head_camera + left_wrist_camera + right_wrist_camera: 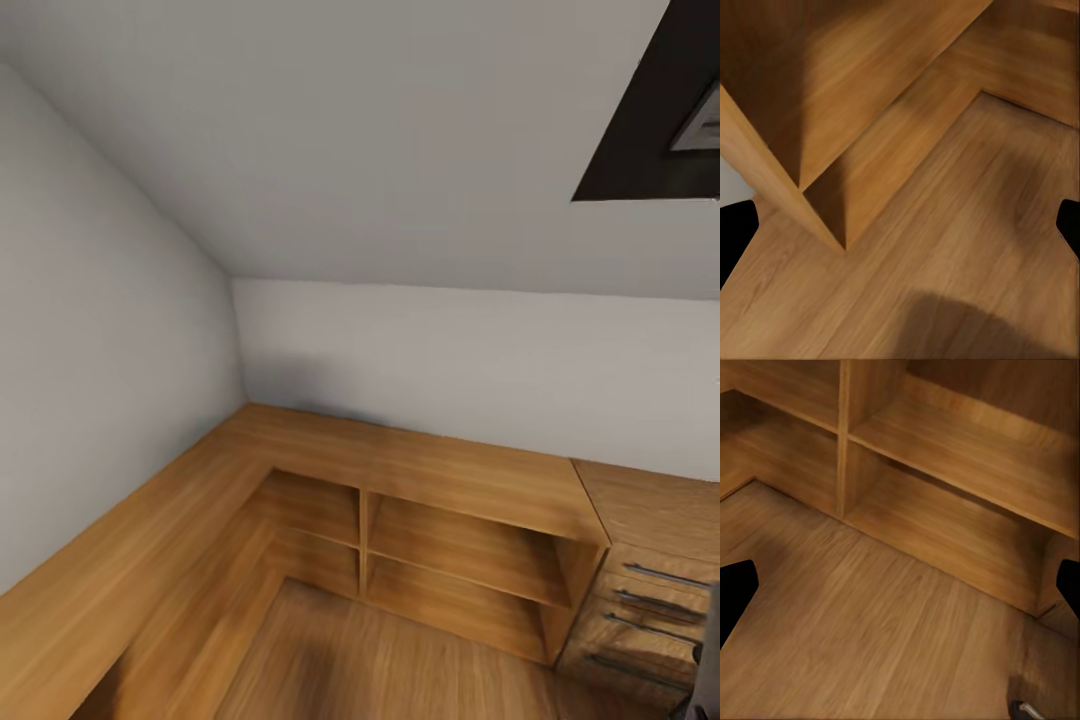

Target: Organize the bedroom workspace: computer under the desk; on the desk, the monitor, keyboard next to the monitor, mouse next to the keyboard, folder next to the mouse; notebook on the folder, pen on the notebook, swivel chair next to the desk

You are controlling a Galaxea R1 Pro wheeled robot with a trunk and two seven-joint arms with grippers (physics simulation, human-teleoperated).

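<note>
Both sets of fingers hang spread wide and empty, the left fingers [736, 229] over bare wooden floor [967, 247] beside a corner of the cabinetry, the right fingers [736, 589] facing open shelves [960, 457]. None of the task's things is near them, so how the folder, notebook or pen will handle cannot be judged here. Farther out, the L-shaped wooden bench [460, 470] runs along grey walls [480, 350], a drawer unit [640, 610] sits off to the right fingers' side, and nothing blocks the arms.
</note>
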